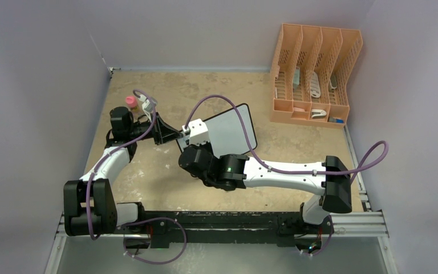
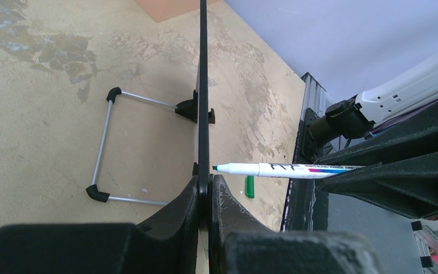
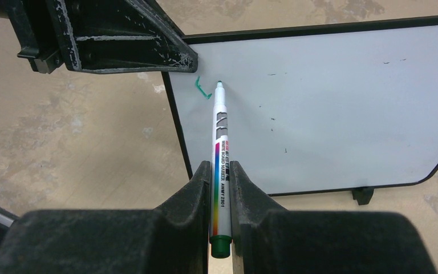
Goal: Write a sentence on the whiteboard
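Whiteboard [image 3: 331, 103] upright on the tabletop, its left edge pinched tight by the left gripper [image 2: 205, 185]. The right gripper [image 3: 221, 181] clamps a marker [image 3: 220, 131] — tip at the board's upper-left corner, just beside the sentence [image 3: 203, 89], only one small green stroke. A green cap [image 2: 250, 186] lies before the board's face.

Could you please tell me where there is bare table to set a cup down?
Bare table lies between the whiteboard and the back wall, left of the orange rack, and between the two arms. Crowded: the whiteboard's left edge, where the left tool and right tool meet.
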### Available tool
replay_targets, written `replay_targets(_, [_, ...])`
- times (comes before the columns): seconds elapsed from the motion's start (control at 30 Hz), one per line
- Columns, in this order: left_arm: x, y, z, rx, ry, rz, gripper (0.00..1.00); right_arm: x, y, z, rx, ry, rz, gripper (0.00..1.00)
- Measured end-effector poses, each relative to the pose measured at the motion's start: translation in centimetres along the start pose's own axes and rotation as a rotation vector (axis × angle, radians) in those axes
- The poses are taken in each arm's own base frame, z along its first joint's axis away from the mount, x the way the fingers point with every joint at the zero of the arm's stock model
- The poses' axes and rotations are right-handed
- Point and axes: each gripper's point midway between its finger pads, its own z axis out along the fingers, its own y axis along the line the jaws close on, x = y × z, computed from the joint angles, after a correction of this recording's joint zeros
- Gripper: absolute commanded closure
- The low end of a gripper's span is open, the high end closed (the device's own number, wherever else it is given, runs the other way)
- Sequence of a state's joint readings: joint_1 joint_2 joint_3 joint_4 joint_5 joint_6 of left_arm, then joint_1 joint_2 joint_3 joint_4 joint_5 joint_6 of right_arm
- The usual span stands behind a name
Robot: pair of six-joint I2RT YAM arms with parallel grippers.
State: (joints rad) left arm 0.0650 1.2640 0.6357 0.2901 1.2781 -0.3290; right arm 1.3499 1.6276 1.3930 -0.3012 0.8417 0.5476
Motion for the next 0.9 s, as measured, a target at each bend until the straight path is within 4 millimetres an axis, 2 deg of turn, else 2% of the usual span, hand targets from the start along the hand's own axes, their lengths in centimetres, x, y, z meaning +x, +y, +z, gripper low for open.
replay_targets(0.9, [-0.01, -0.02, 0.0, 0.0, 0.0, 0.001, 1.0, -0.01, -0.05, 0.17, 0.008, -0.006, -0.008, 1.0])
